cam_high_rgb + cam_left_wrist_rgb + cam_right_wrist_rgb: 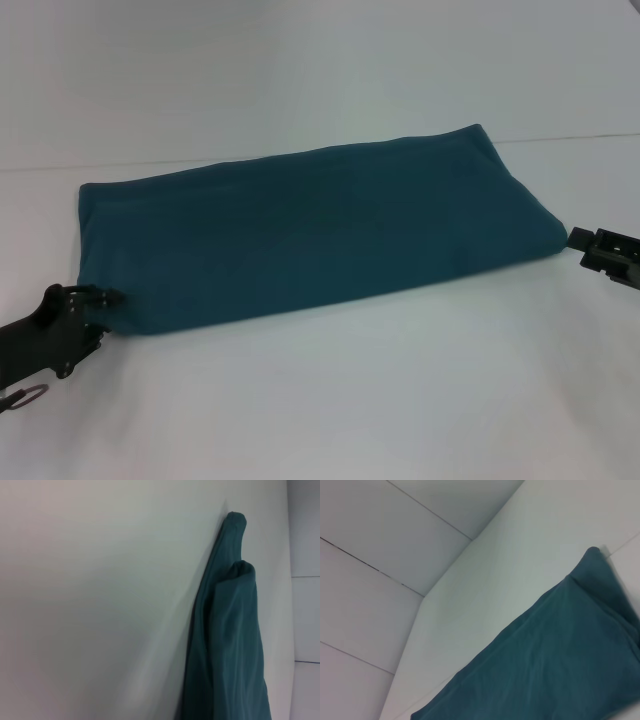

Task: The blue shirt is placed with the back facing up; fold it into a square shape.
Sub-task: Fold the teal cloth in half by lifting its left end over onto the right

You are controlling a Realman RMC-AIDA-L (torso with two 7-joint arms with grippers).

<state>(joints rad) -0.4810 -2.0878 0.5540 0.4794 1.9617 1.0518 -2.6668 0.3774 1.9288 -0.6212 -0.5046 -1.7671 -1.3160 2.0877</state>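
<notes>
One blue shirt (320, 235) lies folded on one table (320, 400), two grippers at its ends, the left one not gripping it, the right one's grip unclear.

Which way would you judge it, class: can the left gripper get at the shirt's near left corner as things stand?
Probably yes. The left gripper sits right at the near left corner of the blue shirt, with nothing between them on the table. It does not grip the cloth yet. The right gripper sits at the opposite end.

A plain white tabletop (320, 400) fills the scene under even, soft light. Toward 12 o'clock a pale wall (380, 540) with thin dark seams rises behind it.
</notes>
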